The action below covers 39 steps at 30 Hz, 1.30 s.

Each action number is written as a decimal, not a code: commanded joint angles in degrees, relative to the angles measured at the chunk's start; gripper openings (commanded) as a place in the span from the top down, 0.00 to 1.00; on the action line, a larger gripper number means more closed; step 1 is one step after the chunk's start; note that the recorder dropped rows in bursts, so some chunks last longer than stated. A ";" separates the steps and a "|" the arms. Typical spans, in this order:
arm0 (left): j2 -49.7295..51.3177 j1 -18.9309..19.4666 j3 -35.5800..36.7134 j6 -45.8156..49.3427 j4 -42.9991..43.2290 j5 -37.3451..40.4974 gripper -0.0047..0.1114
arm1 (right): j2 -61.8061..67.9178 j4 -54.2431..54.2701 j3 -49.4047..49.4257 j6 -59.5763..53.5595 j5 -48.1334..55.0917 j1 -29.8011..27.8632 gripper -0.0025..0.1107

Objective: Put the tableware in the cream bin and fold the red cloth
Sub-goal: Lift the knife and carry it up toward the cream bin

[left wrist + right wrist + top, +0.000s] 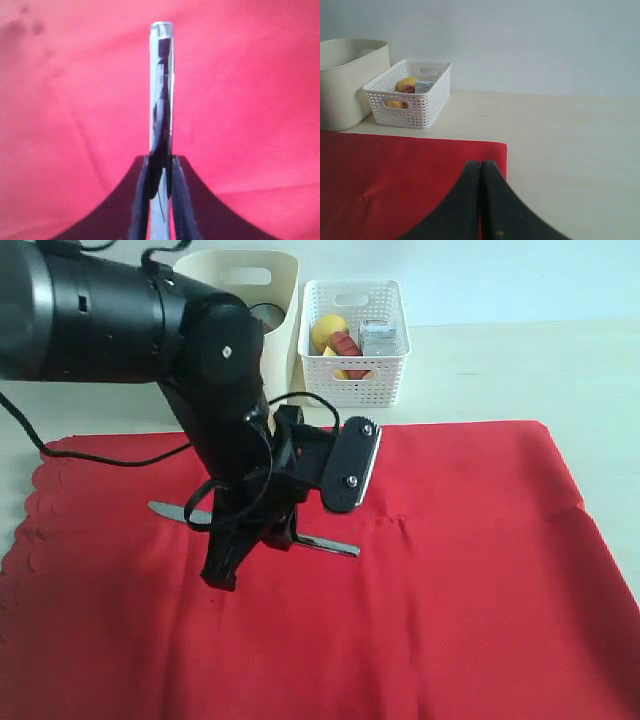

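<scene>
**Left claw has the knife; the bin comes next**

The left gripper [160, 172] is clenched on the slim, shiny metal knife [330, 544], black fingers pinching it partway along its length. The knife sits low over the large bright red cloth [450, 570], left of the cloth's middle; I cannot tell whether it has left the fabric. The step in hand looks like clearing tableware. The next move calls for a carry back to the tall cream plastic bin [285, 290] beyond the cloth's far edge.

The white lattice-walled basket [385, 370] of food stands just beside that bin, so the drop must stay left of it. The right gripper [481, 170] is clenched on nothing, well short of the cloth's far right corner. Folding should wait until the knife is gone.
</scene>
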 commanded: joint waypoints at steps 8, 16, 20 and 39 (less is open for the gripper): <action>-11.54 3.31 0.05 -12.18 5.01 -4.45 0.96 | -0.33 -0.35 0.06 -0.07 -0.55 -0.29 0.98; -16.36 13.10 0.05 -20.44 3.79 -19.64 0.96 | -0.33 -0.35 0.06 -0.07 -0.55 -0.29 0.98; -17.17 17.73 0.05 -23.97 1.16 -28.96 0.96 | -0.33 -0.35 0.06 -0.07 -0.55 -0.29 0.98; -7.05 25.20 -5.78 -31.76 -16.70 -58.44 0.96 | -0.33 -0.35 0.06 -0.07 -0.55 -0.29 0.98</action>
